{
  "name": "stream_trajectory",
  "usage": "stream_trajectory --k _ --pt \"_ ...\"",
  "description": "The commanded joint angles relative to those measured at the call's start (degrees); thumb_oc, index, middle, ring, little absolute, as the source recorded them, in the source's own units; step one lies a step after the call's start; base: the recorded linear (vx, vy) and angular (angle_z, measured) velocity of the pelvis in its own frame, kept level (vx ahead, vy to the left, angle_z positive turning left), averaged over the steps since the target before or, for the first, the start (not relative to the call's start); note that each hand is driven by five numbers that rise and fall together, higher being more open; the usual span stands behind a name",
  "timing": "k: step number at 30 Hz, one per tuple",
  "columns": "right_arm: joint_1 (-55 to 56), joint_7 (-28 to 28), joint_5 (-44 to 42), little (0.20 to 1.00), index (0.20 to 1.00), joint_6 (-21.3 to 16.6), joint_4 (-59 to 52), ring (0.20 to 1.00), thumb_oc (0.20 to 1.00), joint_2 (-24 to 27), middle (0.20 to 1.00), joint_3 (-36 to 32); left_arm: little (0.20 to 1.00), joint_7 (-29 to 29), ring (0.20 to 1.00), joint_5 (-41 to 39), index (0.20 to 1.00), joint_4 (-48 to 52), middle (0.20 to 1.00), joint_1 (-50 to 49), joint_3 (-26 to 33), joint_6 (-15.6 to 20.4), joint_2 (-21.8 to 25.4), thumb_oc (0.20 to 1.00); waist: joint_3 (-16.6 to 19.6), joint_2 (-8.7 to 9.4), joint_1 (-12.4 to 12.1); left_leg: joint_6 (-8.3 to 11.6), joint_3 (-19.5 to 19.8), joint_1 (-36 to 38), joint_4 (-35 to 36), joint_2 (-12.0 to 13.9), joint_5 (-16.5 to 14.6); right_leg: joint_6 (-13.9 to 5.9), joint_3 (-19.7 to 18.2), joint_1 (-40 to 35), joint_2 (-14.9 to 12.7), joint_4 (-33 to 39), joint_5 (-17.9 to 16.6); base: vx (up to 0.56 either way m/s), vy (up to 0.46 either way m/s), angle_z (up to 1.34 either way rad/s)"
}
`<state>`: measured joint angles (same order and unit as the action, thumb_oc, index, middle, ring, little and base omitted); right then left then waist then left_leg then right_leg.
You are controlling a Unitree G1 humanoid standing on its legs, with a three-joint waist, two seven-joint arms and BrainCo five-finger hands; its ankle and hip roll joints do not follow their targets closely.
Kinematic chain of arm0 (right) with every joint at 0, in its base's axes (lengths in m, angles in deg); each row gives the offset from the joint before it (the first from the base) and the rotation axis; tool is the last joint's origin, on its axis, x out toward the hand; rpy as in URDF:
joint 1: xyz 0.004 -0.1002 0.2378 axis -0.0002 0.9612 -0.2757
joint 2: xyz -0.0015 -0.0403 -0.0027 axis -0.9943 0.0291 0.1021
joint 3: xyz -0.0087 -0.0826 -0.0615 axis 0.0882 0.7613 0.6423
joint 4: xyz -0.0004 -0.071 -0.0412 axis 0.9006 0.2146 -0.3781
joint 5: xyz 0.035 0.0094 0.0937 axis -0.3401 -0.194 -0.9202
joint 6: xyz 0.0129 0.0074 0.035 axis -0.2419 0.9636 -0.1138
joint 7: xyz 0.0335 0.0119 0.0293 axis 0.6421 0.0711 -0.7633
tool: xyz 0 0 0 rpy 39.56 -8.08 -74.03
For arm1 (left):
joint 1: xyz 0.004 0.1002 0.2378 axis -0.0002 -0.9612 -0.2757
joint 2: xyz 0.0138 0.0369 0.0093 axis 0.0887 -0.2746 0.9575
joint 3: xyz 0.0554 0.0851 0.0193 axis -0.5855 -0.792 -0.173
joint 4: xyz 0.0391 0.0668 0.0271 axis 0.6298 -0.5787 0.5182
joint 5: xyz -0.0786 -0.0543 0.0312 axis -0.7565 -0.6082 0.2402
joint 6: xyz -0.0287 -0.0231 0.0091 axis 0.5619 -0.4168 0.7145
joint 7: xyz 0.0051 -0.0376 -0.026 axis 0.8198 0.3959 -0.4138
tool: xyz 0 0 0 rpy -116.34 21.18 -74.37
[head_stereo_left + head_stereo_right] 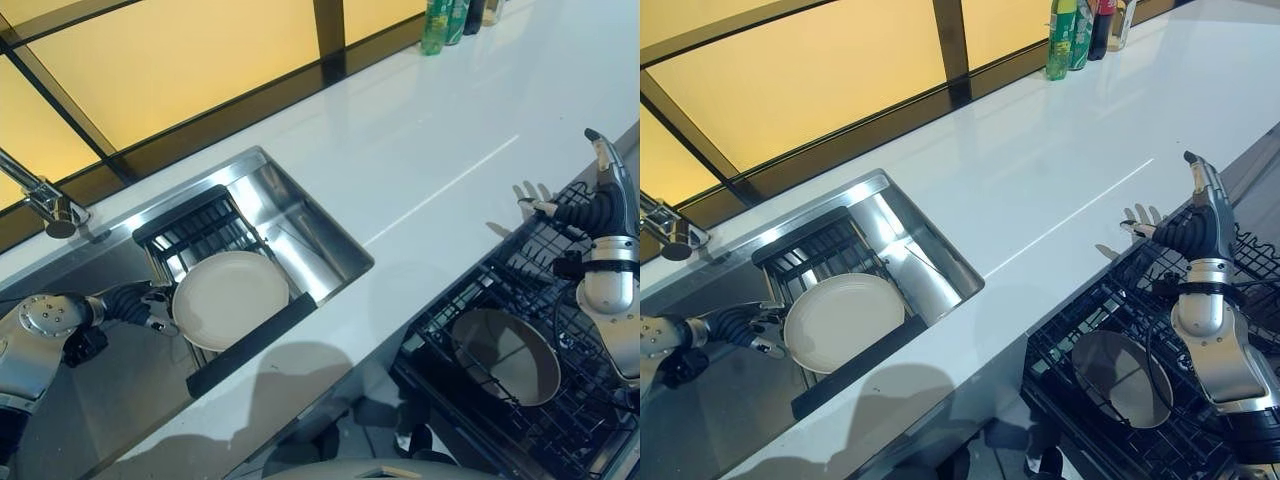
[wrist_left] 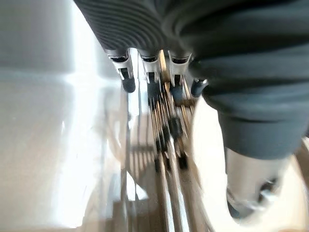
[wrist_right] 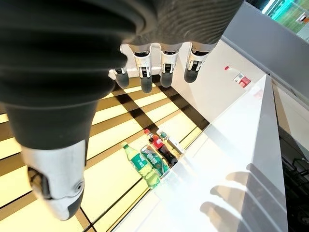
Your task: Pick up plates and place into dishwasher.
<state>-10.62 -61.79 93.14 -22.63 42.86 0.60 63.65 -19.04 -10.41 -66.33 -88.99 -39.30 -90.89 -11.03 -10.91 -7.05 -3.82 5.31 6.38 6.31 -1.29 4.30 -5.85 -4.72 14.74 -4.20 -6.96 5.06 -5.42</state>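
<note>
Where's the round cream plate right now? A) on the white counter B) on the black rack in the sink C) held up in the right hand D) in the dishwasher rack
B: the round cream plate lies on the black wire rack inside the steel sink, with the left hand at its rim; the right hand is open and empty.

Bright light shines through the big yellow glass panels point(image 1: 150, 70) at the back. The shiny white counter top point(image 1: 420, 160) gleams, and hand-shaped shadows fall on it. The silver metal sink point(image 2: 53, 145) glares white, and things close up look blurry.
</note>
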Motion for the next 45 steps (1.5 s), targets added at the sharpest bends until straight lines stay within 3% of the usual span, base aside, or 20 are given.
stream_trajectory --k 1,4,11,14,20,25,31,33,37,42,45 --pt "1.76 -0.34 0.6 1.0 1.0 -1.36 -5.21 1.0 1.0 1.76 1.0 -4.48 1.0 11.51 1.0 8.01 1.0 -6.82 1.0 -3.58 8.9 -1.81 3.64 1.0 4.81 2.38 -0.86 -0.89 -2.04 -7.36 -0.83 -0.32 5.33 -1.98 -2.63 0.7 -2.38 -14.4 13.46 0.0 0.0 0.0" --pt "0.85 -0.94 1.97 1.0 1.0 -0.75 -5.23 1.0 1.0 0.34 1.0 -4.1 1.0 20.91 1.0 7.47 1.0 -10.33 1.0 -2.8 10.86 -2.89 0.36 1.0 4.76 2.8 -1.25 -0.81 -1.48 -7.61 -0.94 -0.39 5.41 -1.82 -2.42 0.74 -2.29 -14.56 13.64 0.0 0.0 0.0" --pt "0.65 -1.85 5.44 1.0 1.0 -1.93 -4.11 1.0 1.0 -3.55 1.0 -3.57 1.0 46.69 1.0 2.37 1.0 -12.78 1.0 0.21 17.06 0.59 -8.56 1.0 4.96 3.84 -1.61 -0.53 -1.38 -7.82 -1.4 -0.18 5.08 -1.28 -2.05 1.01 -2.36 -15.51 14.45 0.0 0.001 0.0" --pt "0.77 -2.42 6.18 1.0 1.0 -1.82 -4.47 1.0 1.0 -4.84 1.0 -3.82 1.0 51.59 1.0 4.9 1.0 -10.96 1.0 0.15 19.47 -0.46 -11.02 1.0 5.11 4.47 -1.85 -0.39 -1.3 -7.88 -1.43 -0.13 4.93 -1.05 -1.99 1.04 -2.21 -15.72 14.77 0.0 0.0 0.0" --pt "1.63 -3.25 6.39 1.0 1.0 -1.63 -5.29 1.0 1.0 -5.71 1.0 -4.54 1.0 48.84 1.0 10.43 1.0 -8.55 1.0 -2.43 21.3 -2.88 -11.82 1.0 5.2 4.77 -2.03 -0.16 -1.35 -7.86 -1.59 0.06 4.79 -0.87 -2.14 1.08 -1.97 -16.07 15.03 0.0 0.0 0.0" --pt "1.67 -3.72 6.49 1.0 1.0 -1.35 -5.44 1.0 1.0 -5.81 1.0 -4.68 1.0 48.18 1.0 10.13 1.0 -7.93 1.0 -2.66 21.5 -1.7 -10.85 1.0 5.34 4.67 -1.92 -0.15 -1.48 -7.68 -1.61 0.05 4.74 -0.91 -2.31 0.97 -1.92 -16.1 15.05 0.0 0.0 0.0" --pt "2.24 -3.7 6.64 1.0 1.0 -1.51 -5.32 1.0 1.0 -6.21 1.0 -5.0 1.0 53.91 1.0 12.3 1.0 -4.48 1.0 -3.19 23.22 -0.15 -10.11 1.0 5.48 4.88 -2.05 -0.17 -1.36 -7.58 -1.53 -0.04 4.73 -0.9 -2.38 0.89 -1.87 -16.01 14.98 0.0 0.0 0.0" --pt "2.54 -3.94 6.52 1.0 1.0 -1.5 -5.49 1.0 1.0 -6.24 1.0 -5.27 1.0 56.76 1.0 12.44 1.0 -3.86 1.0 -3.58 24.31 2.52 -9.83 1.0 5.57 4.99 -1.96 -0.12 -1.45 -7.54 -1.49 -0.03 4.75 -0.86 -2.5 0.86 -1.84 -15.98 14.99 0.0 0.0 0.0" --pt "3.19 -4.26 6.01 1.0 1.0 -1.72 -6.04 1.0 1.0 -6.13 1.0 -5.44 1.0 56.33 1.0 13.51 1.0 1.08 1.0 -3.59 24.76 10.28 -9.14 1.0 5.47 5.04 -1.7 0.03 -1.55 -7.61 -1.78 -0.04 4.57 -0.79 -2.76 0.95 -1.85 -16.25 15.14 0.0 0.0 0.0" --pt "3.05 -3.81 5.74 1.0 1.0 -2.23 -5.62 1.0 1.0 -5.95 1.0 -4.52 1.0 55.49 1.0 15.62 1.0 6.46 1.0 -1.86 21.41 22.35 -8.29 1.0 5.41 4.73 -1.19 0.23 -2.06 -7.64 -1.87 0.07 4.37 -0.91 -2.94 1.32 -1.98 -16.8 15.35 0.0 0.004 -0.01" --pt "2.68 -3.42 5.92 1.0 1.0 -2.87 -4.89 1.0 1.0 -5.89 1.0 -3.34 1.0 52.0 1.0 16.21 1.0 6.21 1.0 -0.41 17.81 25.23 -6.99 1.0 5.33 4.32 -0.6 0.29 -2.51 -7.45 -1.74 0.21 4.36 -1.17 -3.2 1.49 -2.07 -16.94 15.25 0.02 0.026 -0.07"
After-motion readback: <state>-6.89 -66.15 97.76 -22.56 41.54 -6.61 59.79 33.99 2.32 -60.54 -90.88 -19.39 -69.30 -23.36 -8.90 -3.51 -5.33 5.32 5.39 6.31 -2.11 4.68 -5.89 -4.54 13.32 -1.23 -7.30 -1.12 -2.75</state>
